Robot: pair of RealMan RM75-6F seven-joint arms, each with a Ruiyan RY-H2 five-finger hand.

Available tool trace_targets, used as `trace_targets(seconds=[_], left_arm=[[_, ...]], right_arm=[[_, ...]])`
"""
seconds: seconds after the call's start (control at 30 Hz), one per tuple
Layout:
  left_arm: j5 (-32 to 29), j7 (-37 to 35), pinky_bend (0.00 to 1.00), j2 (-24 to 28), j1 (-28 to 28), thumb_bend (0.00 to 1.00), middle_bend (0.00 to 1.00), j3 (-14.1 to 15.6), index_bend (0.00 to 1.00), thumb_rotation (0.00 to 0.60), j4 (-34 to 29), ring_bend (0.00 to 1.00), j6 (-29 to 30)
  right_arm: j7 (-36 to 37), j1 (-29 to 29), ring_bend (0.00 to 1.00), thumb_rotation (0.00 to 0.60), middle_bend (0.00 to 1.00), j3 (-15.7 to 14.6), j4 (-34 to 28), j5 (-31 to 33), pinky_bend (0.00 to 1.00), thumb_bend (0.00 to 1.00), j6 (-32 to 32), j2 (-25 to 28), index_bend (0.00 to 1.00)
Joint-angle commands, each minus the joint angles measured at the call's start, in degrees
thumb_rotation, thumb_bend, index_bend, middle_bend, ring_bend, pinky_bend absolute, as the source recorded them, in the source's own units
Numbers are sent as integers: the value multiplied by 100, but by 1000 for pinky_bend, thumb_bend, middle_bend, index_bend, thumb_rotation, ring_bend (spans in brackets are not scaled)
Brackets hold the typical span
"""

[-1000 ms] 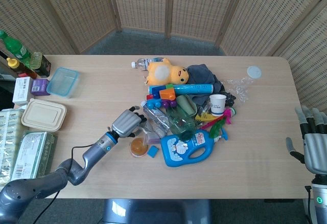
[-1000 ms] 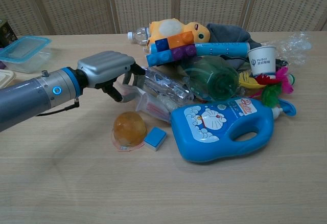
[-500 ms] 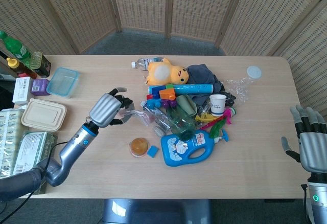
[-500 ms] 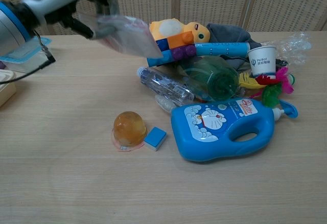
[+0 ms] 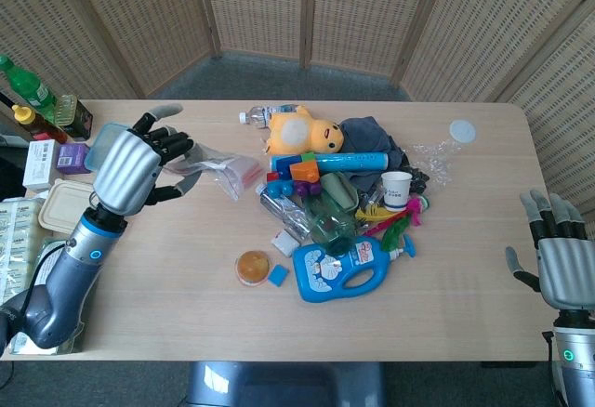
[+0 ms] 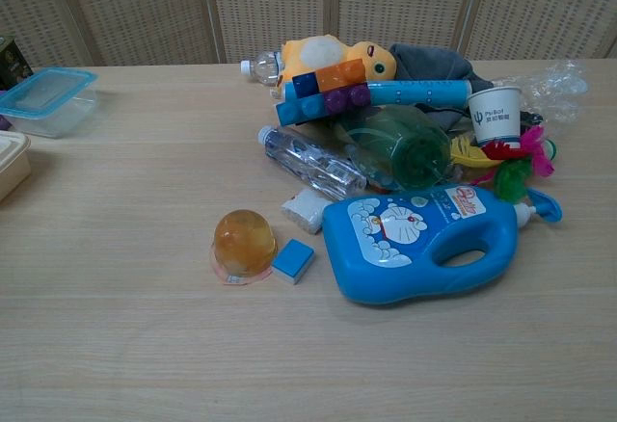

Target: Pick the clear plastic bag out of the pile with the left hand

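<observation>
Scanning from the left, we see the silver left hand (image 5: 130, 171) raised above the light wooden table (image 5: 167, 277), its dark fingers (image 5: 167, 143) pinching one end of the clear plastic bag (image 5: 221, 169). The bag hangs out to the right, clear of the heap. Next comes the pile: a yellow plush duck (image 5: 299, 132), a crushed clear bottle (image 6: 310, 162), an amber dome-shaped jelly cup (image 6: 244, 243), a blue Doraemon detergent jug (image 6: 424, 243) and a white paper cup (image 6: 494, 114). At far right, beyond the table edge, the right hand (image 5: 564, 263) is upright with fingers spread, grasping nothing.
</observation>
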Motion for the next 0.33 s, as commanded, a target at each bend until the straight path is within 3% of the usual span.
trace_targets(seconds=[0.03, 0.33], left_arm=[[-70, 48, 220, 98, 46, 462, 623, -51, 579, 600, -114, 567, 20], [-145, 17, 220, 103, 53, 463, 624, -40, 579, 600, -67, 568, -36]], right_arm=[[12, 11, 0, 535, 0, 4, 14, 0, 0, 399, -12, -15, 0], [-29, 35, 0, 533, 0, 18, 2, 18, 0, 399, -42, -16, 0]])
